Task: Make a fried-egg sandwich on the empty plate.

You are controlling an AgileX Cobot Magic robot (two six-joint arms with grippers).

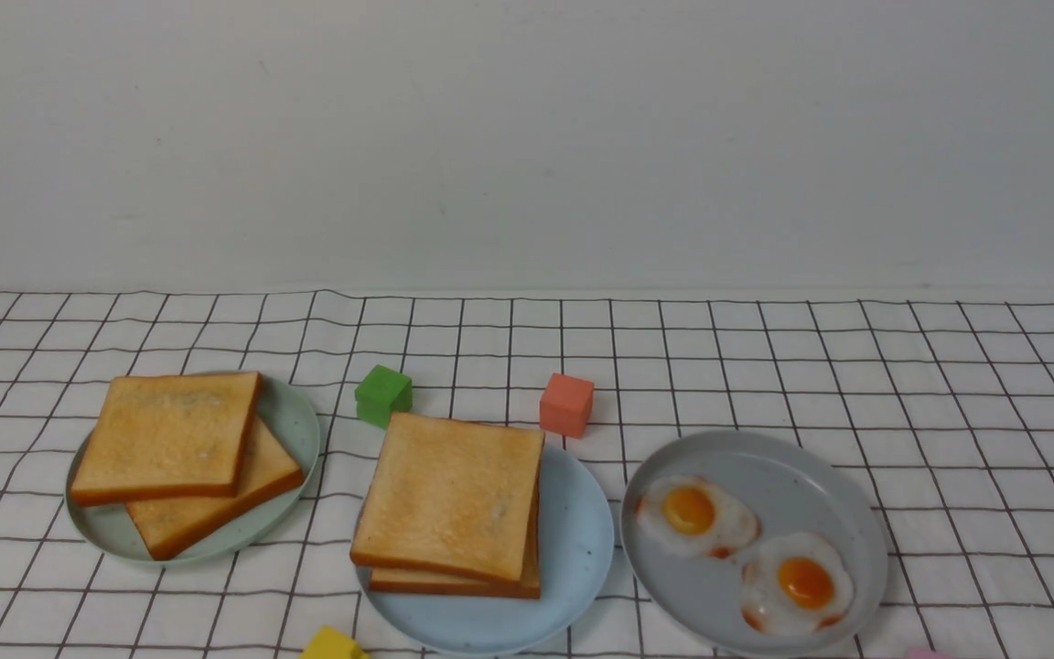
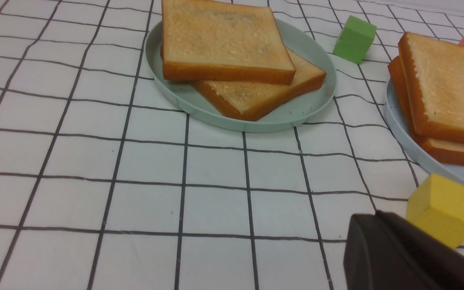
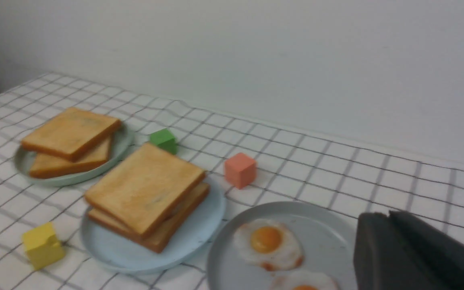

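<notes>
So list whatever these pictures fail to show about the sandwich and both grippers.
- Egg inside the stack of two golden-brown toast slices on the round light blue plate: hidden by the top slice in every view.
- Left gripper: cut off by the left wrist view's edge; only its shut fingers show.
- Right gripper: cut off and blurred in the right wrist view.
- Front view: neither gripper appears.

Staged tabletop test setup, likely a lab

A grid-patterned cloth (image 1: 765, 366) met a bare white wall (image 1: 527, 137); toy-like food sat on plates among coloured foam cubes (image 1: 566, 404).
</notes>
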